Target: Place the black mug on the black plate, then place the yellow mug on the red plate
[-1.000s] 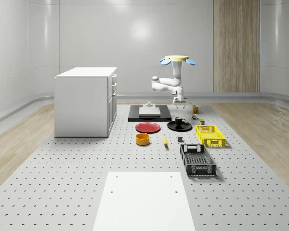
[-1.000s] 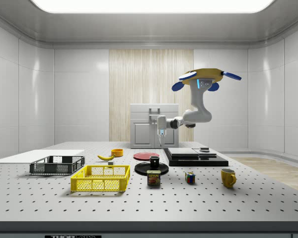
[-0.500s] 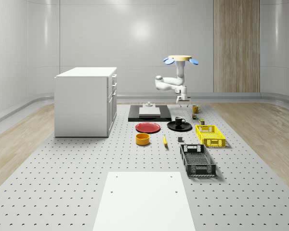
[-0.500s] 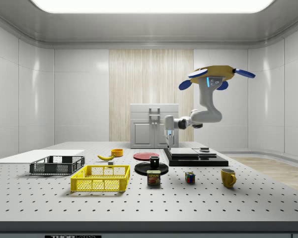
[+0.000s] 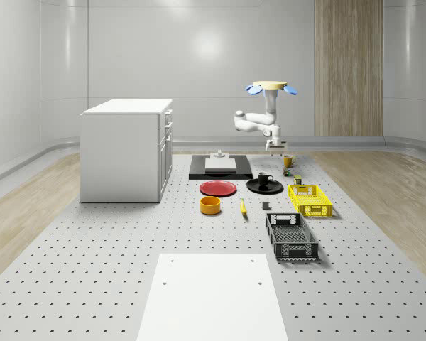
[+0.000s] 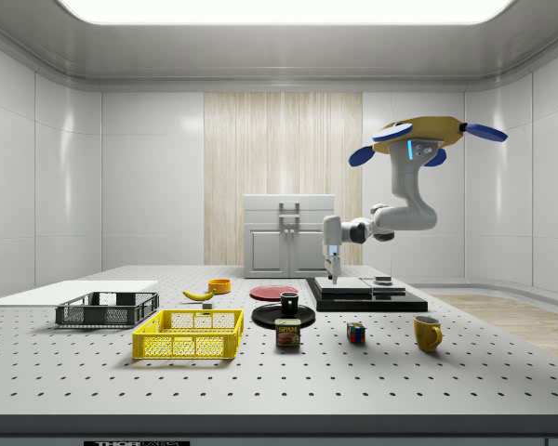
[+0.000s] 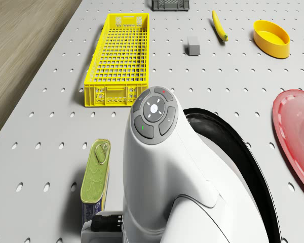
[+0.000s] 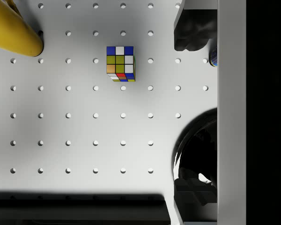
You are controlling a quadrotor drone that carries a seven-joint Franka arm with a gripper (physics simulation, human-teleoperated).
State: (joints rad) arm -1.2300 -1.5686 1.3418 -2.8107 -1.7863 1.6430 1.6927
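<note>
Since a second ago the drone [image 5: 272, 87] has been carried rightward in the whole-scene view, and is now seen hovering right of centre; the gripper [image 5: 272, 148], fingers spread and empty, is hung near the yellow mug [image 5: 288, 161]; the black mug [image 5: 265, 177] is seated on the black plate [image 5: 252, 187]; the red plate [image 5: 218, 188] step is judged begun.

Pale grey panelled walls [image 5: 199, 57] curve into the floor all around, with a tall wood-slat panel [image 5: 348, 67] set into the far wall. Wood flooring [image 5: 28, 206] flanks a broad perforated grey table [image 5: 92, 270]. A white cabinet [image 5: 126, 149] with drawers stands on it, toward the whole-scene view's left. A white sheet [image 5: 213, 295] lies nearest the camera. One long ceiling light [image 6: 284, 9] glows overhead
</note>
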